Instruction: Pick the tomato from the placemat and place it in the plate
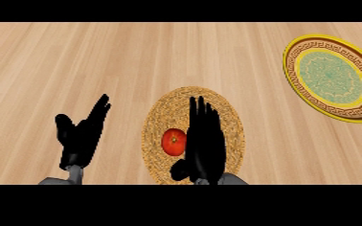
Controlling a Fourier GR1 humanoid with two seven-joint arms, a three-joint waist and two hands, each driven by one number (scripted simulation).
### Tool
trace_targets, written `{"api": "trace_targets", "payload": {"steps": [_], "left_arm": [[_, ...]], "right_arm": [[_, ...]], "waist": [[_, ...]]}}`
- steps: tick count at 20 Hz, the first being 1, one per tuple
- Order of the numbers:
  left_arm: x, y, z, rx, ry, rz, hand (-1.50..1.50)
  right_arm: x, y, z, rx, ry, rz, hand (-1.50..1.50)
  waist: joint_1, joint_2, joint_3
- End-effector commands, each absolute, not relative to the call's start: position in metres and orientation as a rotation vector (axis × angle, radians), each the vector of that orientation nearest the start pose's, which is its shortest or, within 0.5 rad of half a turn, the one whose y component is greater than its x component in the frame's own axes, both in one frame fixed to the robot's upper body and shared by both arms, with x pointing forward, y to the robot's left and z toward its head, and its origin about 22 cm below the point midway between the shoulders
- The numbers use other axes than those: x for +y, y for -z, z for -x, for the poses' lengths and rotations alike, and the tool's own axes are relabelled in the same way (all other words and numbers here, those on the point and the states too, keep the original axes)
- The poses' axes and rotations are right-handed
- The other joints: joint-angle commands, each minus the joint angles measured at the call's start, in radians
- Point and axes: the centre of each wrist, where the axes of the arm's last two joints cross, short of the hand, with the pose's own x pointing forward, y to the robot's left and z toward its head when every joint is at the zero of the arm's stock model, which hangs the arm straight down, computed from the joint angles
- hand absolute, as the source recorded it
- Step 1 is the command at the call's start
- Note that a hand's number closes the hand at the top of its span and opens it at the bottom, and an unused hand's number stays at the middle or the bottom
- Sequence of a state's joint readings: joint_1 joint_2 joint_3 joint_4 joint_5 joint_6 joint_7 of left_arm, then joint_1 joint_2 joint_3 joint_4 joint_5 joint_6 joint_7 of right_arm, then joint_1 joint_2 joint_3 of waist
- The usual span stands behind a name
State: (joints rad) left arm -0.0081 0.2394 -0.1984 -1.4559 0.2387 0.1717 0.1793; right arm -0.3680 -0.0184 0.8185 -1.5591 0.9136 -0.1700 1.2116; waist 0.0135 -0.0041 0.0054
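Fingers [203, 119] stand straight just right of tomato [173, 142].

Robot body: two black hands on grey forearms, seen from above.

Left hand [79, 139] was uniformly matte black, with slim tapered fingers [101, 106] and a shorter, blunt-tipped thumb set off to one side. It joined a narrow grey wrist [74, 173], which widened into a grey forearm cut off by the lower edge. Right hand [205, 141] was the same matte black, its surface showing no seams, screws, cables or markings that could be made out; fingers long and close-set, thumb stubby and rounded. Only a small wedge of its grey forearm [233, 179] showed. Grey parts looked smooth and plain, slightly lighter along the upper faces.
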Motion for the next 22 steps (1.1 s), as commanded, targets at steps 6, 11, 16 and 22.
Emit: {"api": "trace_targets", "payload": {"steps": [6,11,16,22], "left_arm": [[0.238,0.022,-0.241,-1.172,0.015,0.018,0.00],[0.232,0.041,-0.228,-1.175,0.026,0.005,0.00],[0.232,0.031,-0.231,-1.172,0.017,-0.025,0.00],[0.233,0.033,-0.234,-1.193,0.034,0.014,0.00]], "right_arm": [[-0.017,-0.046,-0.230,-0.917,-0.713,0.827,-1.50],[-0.006,-0.032,-0.223,-0.897,-0.885,0.829,1.50],[-0.012,-0.026,-0.232,-0.916,-0.880,0.870,1.50],[-0.026,-0.045,-0.295,-0.871,-0.673,0.986,1.50]], "waist": [[0.000,0.005,-0.005],[0.001,0.005,-0.006],[-0.010,0.003,-0.005],[-0.002,0.010,-0.007]]}}
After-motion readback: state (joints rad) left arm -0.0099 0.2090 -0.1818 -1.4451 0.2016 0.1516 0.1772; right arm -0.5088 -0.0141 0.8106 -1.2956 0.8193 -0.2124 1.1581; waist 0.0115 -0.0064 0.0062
